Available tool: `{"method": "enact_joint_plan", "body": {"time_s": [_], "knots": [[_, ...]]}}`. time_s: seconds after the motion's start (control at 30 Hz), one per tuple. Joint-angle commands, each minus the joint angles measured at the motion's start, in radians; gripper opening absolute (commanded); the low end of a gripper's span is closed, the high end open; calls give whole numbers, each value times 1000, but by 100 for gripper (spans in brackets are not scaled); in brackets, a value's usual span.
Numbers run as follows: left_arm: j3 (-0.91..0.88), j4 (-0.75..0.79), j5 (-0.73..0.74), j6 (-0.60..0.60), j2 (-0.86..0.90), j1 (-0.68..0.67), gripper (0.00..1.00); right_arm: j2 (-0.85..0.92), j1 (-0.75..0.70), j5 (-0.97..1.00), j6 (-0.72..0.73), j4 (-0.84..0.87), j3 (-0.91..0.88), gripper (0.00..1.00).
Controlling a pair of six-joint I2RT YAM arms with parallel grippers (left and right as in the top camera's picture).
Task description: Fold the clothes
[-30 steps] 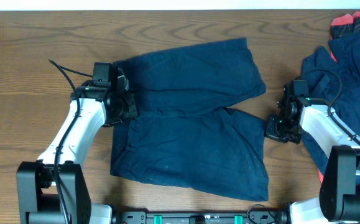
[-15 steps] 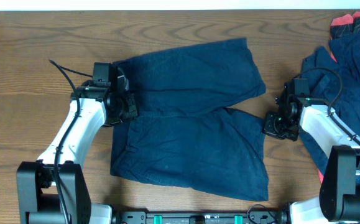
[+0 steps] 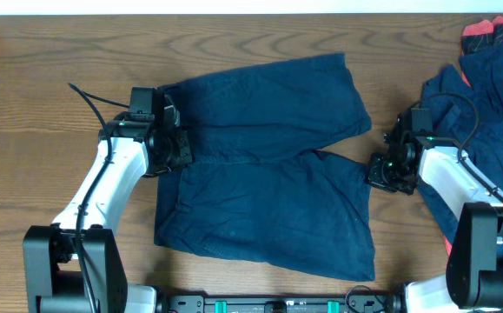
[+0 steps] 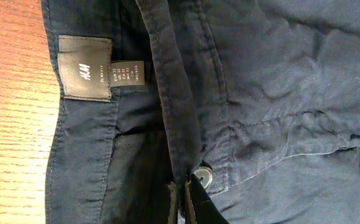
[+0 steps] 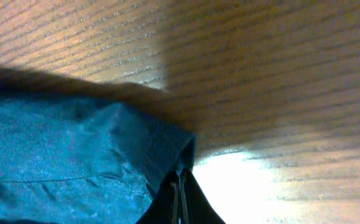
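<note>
Your left tool (image 3: 175, 148) clenched on shorts (image 3: 264, 165) waistband by button; right tool (image 3: 380, 171) pinching leg hem corner. Shorts flat on desk (image 3: 60, 52) btwn tools. Grips at opposite ends, prob so you can lift + fold.

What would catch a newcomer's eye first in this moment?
The navy shorts spread flat across the middle of the table, with the left gripper pinching the waistband on one side and the right gripper closed on the near leg's hem corner on the other. At the far right lies a heap of more dark clothes, one red-trimmed piece at the back corner.
</note>
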Motion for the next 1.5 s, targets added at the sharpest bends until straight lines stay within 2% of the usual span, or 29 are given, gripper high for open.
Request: {"method": "enact_joint_plan", "body": {"time_s": [0.0, 0.17, 0.57, 0.77, 1.07, 1.23, 1.47], "knots": [[-8, -3, -16, -2, -2, 5, 6, 38, -4, -7, 3, 7, -8, 2], [-8, -4, -26, -1, -2, 5, 6, 90, -4, 0, -1, 23, -8, 2], [-8, -4, -249, -25, -2, 6, 6, 111, -5, 84, 0, -10, -8, 1], [-8, -2, -305, -64, -2, 31, 6, 111, -9, 101, 0, -12, -8, 1], [-8, 23, -307, -84, 2, 71, 6, 111, -43, 109, -1, -24, -8, 1], [-16, 20, -206, -84, 14, 70, 6, 111, -45, 109, -2, -24, -8, 1], [-57, 48, -207, -83, 82, 70, 7, 111, -45, 109, -2, -24, -8, 1]]}}
